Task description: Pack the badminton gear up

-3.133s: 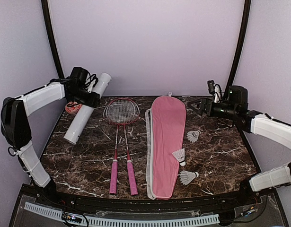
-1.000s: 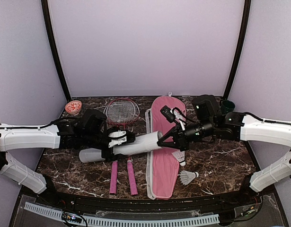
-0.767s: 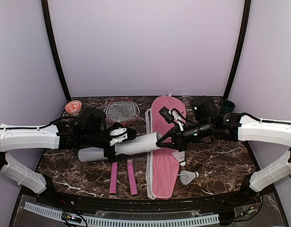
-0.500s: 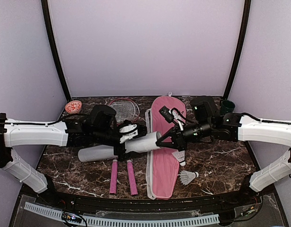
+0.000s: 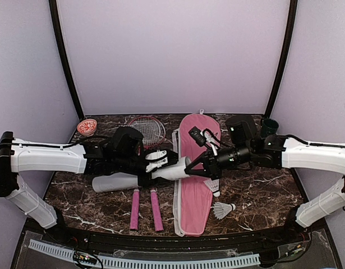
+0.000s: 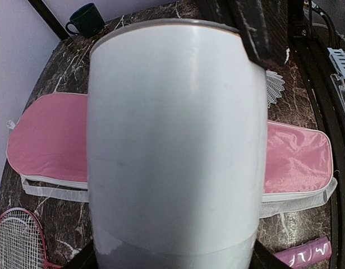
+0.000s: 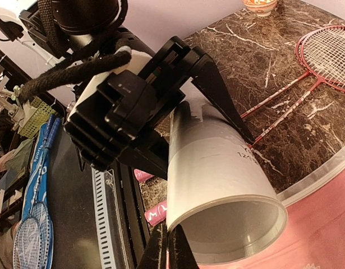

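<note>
The long white tube (image 5: 119,180) lies slanted across the two red-framed rackets (image 5: 145,128), its open end raised toward the pink cover (image 5: 196,196). My left gripper (image 5: 161,166) is shut around the tube near that end, and the tube (image 6: 172,140) fills the left wrist view. My right gripper (image 5: 189,166) is shut on the tube's rim (image 7: 178,227), one finger inside and one outside. The left fingers (image 7: 217,89) clamp the tube just behind the rim. Two shuttlecocks (image 5: 221,209) (image 5: 212,185) lie by the cover's right edge.
A small red-patterned bowl (image 5: 87,126) sits at the back left corner. A dark green mug (image 5: 268,124) stands at the back right behind my right arm. The pink racket handles (image 5: 156,210) point toward the table's near edge.
My left gripper let go of the tube, slid right along it toward the open end and closed on it again. The right gripper stayed pinched on the rim.
</note>
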`<state>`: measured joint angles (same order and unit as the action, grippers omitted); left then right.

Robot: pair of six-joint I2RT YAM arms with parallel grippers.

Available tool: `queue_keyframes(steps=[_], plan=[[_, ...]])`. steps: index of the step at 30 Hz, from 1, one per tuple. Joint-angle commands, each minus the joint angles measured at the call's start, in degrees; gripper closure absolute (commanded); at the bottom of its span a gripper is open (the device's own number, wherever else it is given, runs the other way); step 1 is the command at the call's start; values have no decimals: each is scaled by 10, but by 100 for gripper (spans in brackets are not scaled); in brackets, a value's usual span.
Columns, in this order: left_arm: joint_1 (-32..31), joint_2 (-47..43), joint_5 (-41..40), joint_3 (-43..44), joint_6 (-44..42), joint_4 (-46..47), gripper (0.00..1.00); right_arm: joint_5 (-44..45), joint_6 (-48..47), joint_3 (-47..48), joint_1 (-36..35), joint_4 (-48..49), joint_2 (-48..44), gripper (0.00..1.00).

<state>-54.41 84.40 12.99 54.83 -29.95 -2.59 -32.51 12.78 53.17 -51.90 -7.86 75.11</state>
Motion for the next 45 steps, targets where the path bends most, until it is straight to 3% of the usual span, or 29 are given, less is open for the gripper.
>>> queue_keyframes(steps=[1, 21, 24, 28, 45], plan=[[-3, -27, -11, -22, -8, 2, 47, -14, 6, -6, -4, 28, -10, 98], [-2, -19, -39, -42, -24, -8, 56, -53, 33, -51, 54, 35, -74, 99], [-2, -22, -39, -42, -24, -7, 56, -46, 32, -48, 56, 27, -70, 82], [-2, -23, -31, -41, -23, -5, 56, -52, 36, -37, 45, 40, -44, 68], [-2, -24, -17, -40, -21, 3, 56, -56, 36, 5, 7, 67, 39, 67]])
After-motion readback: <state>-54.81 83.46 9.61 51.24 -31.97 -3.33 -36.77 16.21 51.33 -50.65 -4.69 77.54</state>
